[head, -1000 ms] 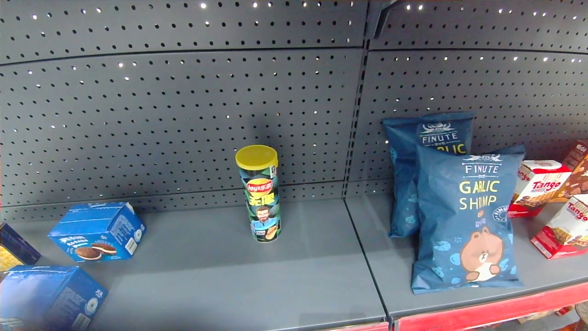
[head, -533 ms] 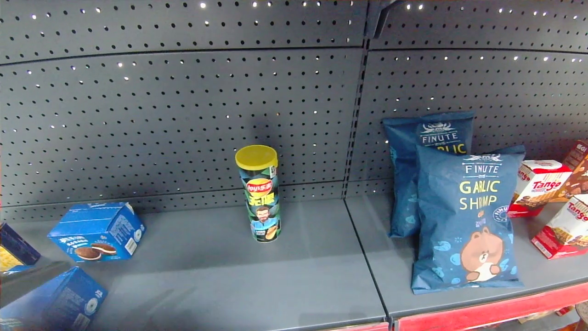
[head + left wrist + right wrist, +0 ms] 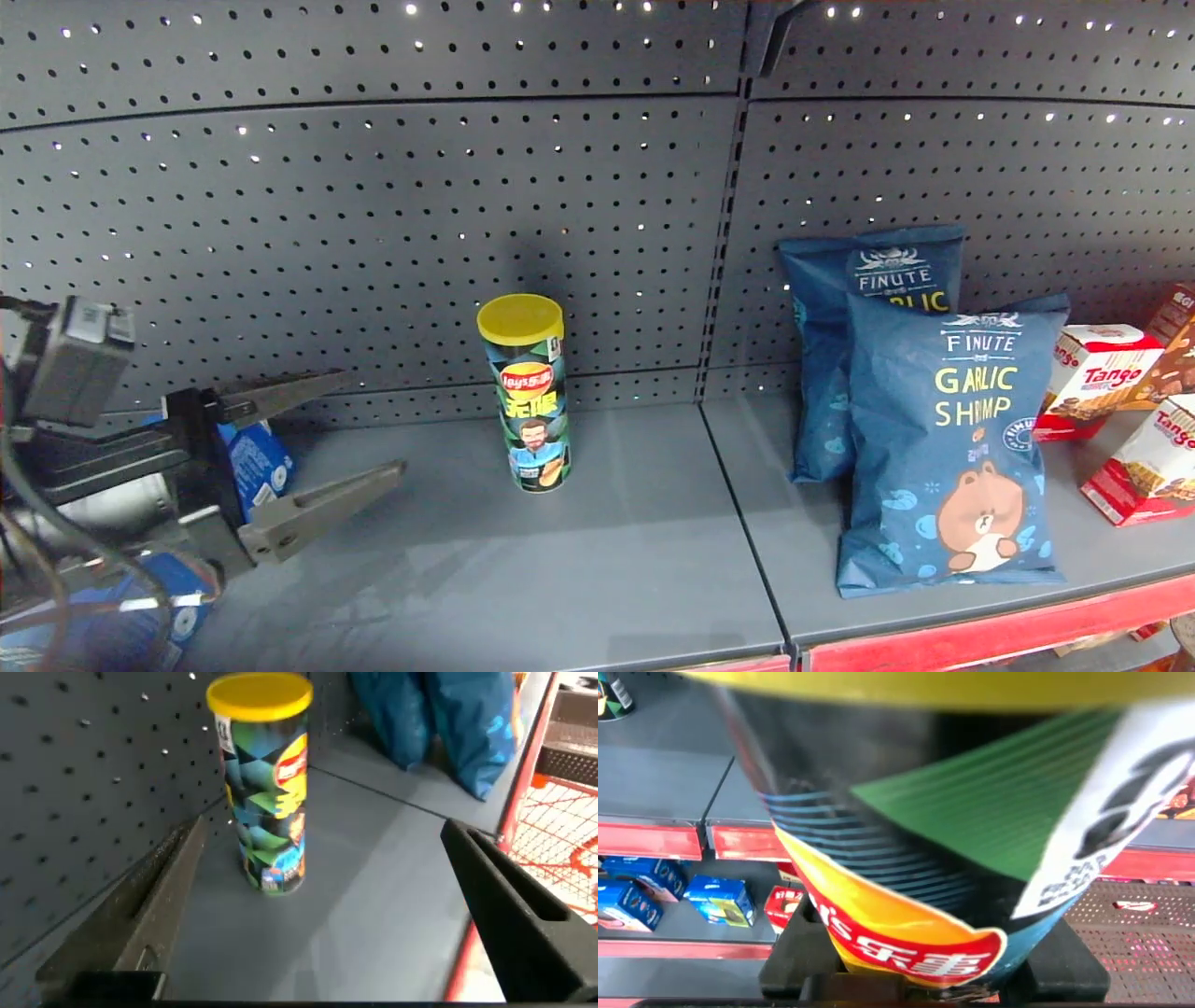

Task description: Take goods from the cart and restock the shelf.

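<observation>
Head view: left gripper (image 3: 373, 420) low over left end of shelf (image 3: 607, 560), jaws spread wide, nothing between them. Chip can (image 3: 526, 392) upright mid-shelf, close to pegboard (image 3: 373, 233), yellow lid on, well apart from that gripper. Blue cookie box (image 3: 252, 457) partly hidden behind it. Two shrimp snack bags (image 3: 943, 448) standing at right. Left wrist view: chip can dead ahead, untouched. Right wrist view: right gripper (image 3: 936, 969) clamped on second chip can (image 3: 924, 840), right up close, lower shelves (image 3: 654, 840) far beneath.

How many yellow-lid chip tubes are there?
2. One chip tube stands upright on the shelf; a second tube is held right at the right wrist camera. More may be hidden.
</observation>
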